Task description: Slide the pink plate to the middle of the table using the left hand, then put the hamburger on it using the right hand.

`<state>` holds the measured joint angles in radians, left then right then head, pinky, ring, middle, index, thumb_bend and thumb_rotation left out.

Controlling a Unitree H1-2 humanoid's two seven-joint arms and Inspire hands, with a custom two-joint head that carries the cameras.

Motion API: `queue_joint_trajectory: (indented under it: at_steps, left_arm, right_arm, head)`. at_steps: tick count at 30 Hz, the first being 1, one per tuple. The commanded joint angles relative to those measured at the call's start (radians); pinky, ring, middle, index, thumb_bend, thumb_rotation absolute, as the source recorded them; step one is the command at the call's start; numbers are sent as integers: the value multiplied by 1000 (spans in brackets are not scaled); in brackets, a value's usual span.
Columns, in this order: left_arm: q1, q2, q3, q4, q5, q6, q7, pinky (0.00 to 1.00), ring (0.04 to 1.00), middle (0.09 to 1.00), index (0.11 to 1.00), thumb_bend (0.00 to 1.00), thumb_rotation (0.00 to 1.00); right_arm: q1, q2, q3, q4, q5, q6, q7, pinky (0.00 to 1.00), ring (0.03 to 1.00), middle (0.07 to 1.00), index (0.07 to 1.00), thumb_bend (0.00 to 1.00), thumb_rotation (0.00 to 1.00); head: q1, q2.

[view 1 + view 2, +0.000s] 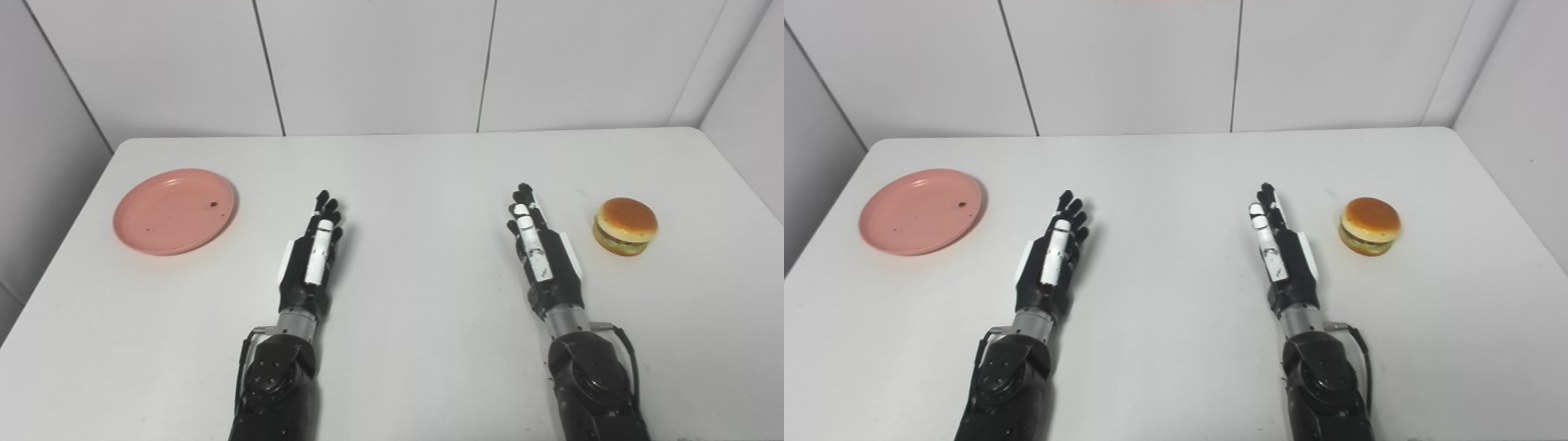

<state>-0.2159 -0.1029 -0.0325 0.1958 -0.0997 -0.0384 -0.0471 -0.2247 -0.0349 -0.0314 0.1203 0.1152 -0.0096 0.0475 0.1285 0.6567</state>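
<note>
white table (pixel 404 171), white panelled walls (pixel 380 61)

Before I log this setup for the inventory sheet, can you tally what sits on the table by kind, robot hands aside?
Plates: 1, the pink plate, at the table's left side.
Food items: 1, the hamburger, at the right side.
Total: 2 things on the white table; neither hand touches either one.
</note>
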Motion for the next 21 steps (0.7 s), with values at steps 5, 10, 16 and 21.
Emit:
queue_joint_trajectory:
  at_steps: [5, 10, 16, 21]
  left_arm:
    - [-5, -53, -19, 59, 30, -73, 27, 1000, 1000, 1000, 1000, 329, 913]
    - [-21, -54, -8, 43, 38, -69, 38, 1000, 1000, 1000, 1000, 355, 967]
    - [-39, -61, 40, -14, -47, -45, 30, 1000, 1000, 1000, 1000, 390, 869]
    - [-65, -27, 63, -57, -23, -6, 55, 1000, 996, 994, 987, 423, 995]
  right_arm:
    - [-12, -41, -32, 12, 33, -62, 37, 1000, 988, 1000, 1000, 603, 849]
    - [-23, -51, -46, 64, 70, -103, 69, 1000, 1000, 1000, 1000, 651, 838]
    - [-21, -57, -50, 73, 70, -113, 75, 1000, 1000, 1000, 1000, 620, 850]
    - [-23, -56, -52, 81, 73, -105, 77, 1000, 1000, 1000, 1000, 659, 837]
  head:
    - [60, -30]
    - [96, -49]
    - [111, -62]
    - [123, -66]
